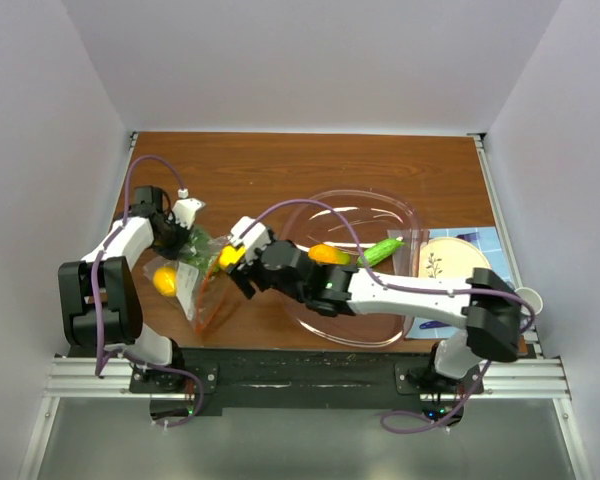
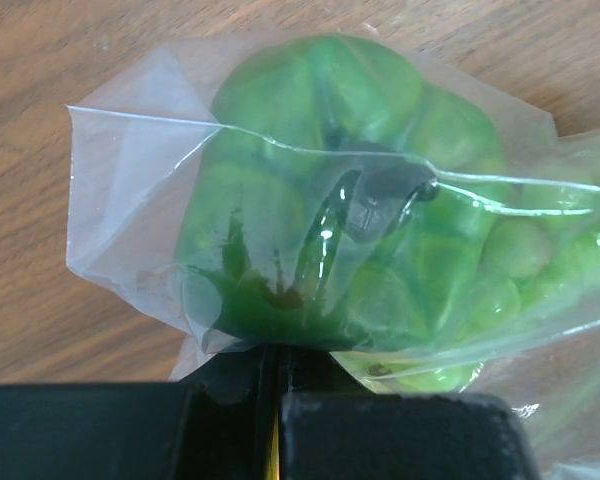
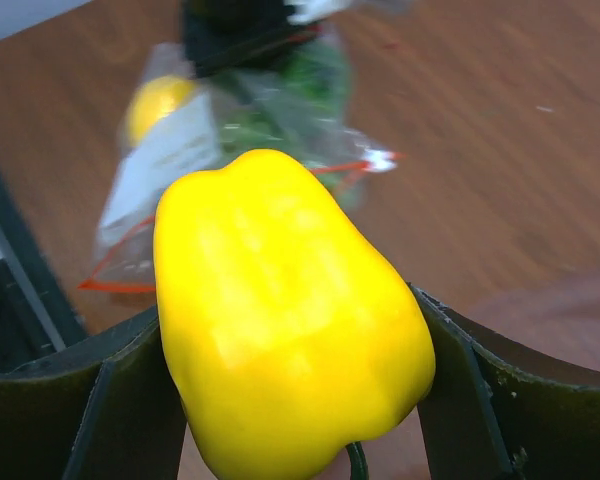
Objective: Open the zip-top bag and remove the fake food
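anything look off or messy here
Nothing spilled or broken. The zip-top bag lies crumpled and slanted, pinched by the left gripper, with green fake food inside; the right gripper grips a yellow pepper beside it.

zip-top bag was blurred behind the yellow pepper | pepper's underside ran off bottom edge
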`<action>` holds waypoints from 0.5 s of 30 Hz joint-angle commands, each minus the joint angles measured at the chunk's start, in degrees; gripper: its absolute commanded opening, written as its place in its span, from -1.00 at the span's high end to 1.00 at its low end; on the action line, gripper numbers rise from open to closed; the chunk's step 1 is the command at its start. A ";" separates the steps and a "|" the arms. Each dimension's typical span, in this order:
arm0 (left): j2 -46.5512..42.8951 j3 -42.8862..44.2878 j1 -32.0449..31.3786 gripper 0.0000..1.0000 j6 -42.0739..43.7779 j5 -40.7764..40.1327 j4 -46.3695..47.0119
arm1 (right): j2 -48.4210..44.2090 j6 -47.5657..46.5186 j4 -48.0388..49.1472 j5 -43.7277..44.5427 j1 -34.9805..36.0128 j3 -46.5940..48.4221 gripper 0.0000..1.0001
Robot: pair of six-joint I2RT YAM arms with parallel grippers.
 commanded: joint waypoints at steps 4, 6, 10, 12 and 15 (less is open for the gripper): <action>0.30 -0.12 0.41 1.00 -0.52 1.17 -0.19 | -3.86 8.04 -13.62 24.13 -11.25 -3.39 0.41; 0.13 -0.21 0.41 1.00 -0.44 1.34 -0.36 | -1.84 9.10 -17.32 27.73 -11.96 -2.95 -0.02; -0.31 0.31 0.41 1.00 -0.44 2.66 -1.15 | 0.89 11.21 -20.75 30.65 -11.96 -0.58 -0.97; -0.49 0.75 0.41 1.00 -0.44 3.10 -1.77 | 1.24 10.87 -20.50 31.00 -11.96 1.34 -0.97; -0.93 1.37 0.32 1.00 -0.52 3.45 -2.21 | 1.07 8.76 -18.83 29.69 -11.00 4.24 -0.97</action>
